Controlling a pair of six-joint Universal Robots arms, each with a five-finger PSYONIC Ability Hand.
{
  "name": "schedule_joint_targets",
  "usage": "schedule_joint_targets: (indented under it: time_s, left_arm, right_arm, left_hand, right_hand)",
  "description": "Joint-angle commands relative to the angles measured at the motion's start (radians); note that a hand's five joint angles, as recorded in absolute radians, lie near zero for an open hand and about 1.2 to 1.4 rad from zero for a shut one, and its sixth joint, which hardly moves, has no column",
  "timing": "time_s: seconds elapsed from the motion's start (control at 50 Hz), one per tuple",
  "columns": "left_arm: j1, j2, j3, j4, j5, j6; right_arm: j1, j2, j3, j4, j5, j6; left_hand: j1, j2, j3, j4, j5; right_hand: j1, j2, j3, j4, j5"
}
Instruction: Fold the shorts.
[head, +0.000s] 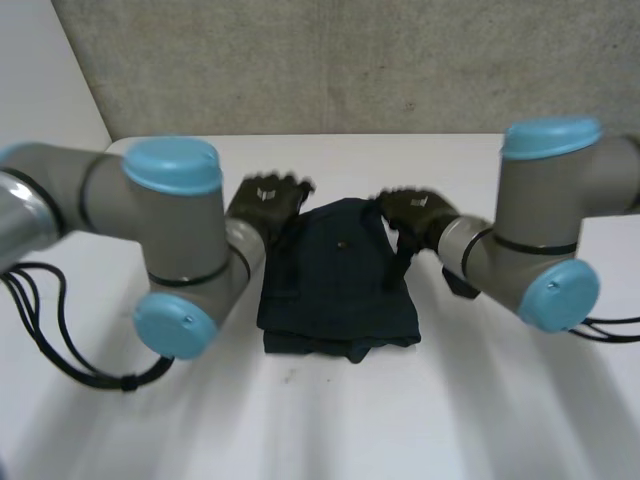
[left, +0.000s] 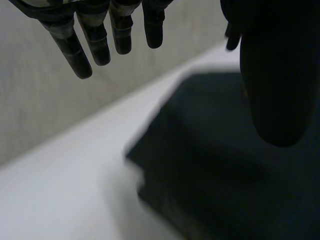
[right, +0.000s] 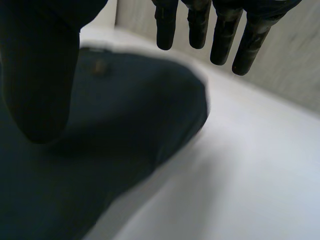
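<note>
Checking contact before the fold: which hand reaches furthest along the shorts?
The right hand: its thumb runs down one side edge of the shorts, while the left hand sits at the far corner.

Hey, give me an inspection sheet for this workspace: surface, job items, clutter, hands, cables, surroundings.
Surface: white table, with the cloth lying near its middle.
Job's things: dark blue shorts, lying flat in layers, near edge uneven.
Clutter: nothing seen.
Hands: left hand open, fingers straight, by the shorts' far left corner; right hand open, by the far right corner; neither holds the cloth.
Cables: nothing seen on or by the shorts.
Surroundings: grey wall behind the table.
</note>
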Motion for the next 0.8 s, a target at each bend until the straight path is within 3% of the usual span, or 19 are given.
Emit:
schedule_joint_targets:
  time_s: [0.02,0.14,0.28,0.38,0.46,0.62,0.74,0.8]
  left_arm:
    - [-0.017,-0.098,0.007,-0.095,-0.099,0.025]
    - [-0.016,-0.078,0.002,-0.098,-0.073,0.027]
    - [-0.003,0.193,-0.021,-0.098,0.004,0.015]
    - [0.079,0.428,-0.072,-0.099,0.001,0.007]
    - [0.181,0.606,-0.147,-0.11,0.004,-0.022]
    - [0.343,0.802,-0.315,-0.184,0.082,-0.038]
    - [0.346,0.807,-0.314,-0.185,0.124,-0.047]
    - [0.337,0.796,-0.3,-0.184,0.125,-0.051]
  right_arm:
    - [0.009,0.135,-0.071,0.062,0.028,-0.094]
    - [0.008,0.072,-0.059,0.056,0.078,-0.146]
    - [-0.003,-0.205,0.067,-0.112,0.127,-0.096]
    - [-0.006,-0.455,0.189,-0.276,0.325,-0.051]
    - [-0.008,-0.57,0.229,-0.243,0.429,-0.067]
    - [-0.06,-0.626,0.256,-0.035,0.42,-0.111]
    - [-0.065,-0.623,0.237,-0.036,0.405,-0.108]
    - [-0.06,-0.617,0.223,-0.037,0.356,-0.11]
  left_hand:
    - [0.059,0.041,0.04,0.046,0.03]
    - [0.065,0.047,0.046,0.052,0.035]
    - [0.021,0.003,0.002,0.008,-0.009]
    - [0.018,0.0,-0.001,0.005,-0.012]
    - [0.024,0.006,0.005,0.011,-0.006]
    - [0.015,-0.003,-0.004,0.002,-0.014]
    - [0.001,-0.018,-0.019,-0.013,-0.029]
    - [-0.005,-0.024,-0.025,-0.019,-0.035]
  right_hand:
    - [-0.03,-0.043,-0.038,-0.06,-0.073]
    - [-0.03,-0.043,-0.038,-0.06,-0.073]
    - [-0.03,-0.043,-0.038,-0.06,-0.073]
    - [-0.03,-0.043,-0.038,-0.06,-0.073]
    - [-0.03,-0.043,-0.038,-0.06,-0.073]
    - [-0.03,-0.043,-0.038,-0.06,-0.073]
    - [-0.03,-0.043,-0.038,-0.06,-0.073]
    - [-0.03,-0.043,-0.038,-0.06,-0.073]
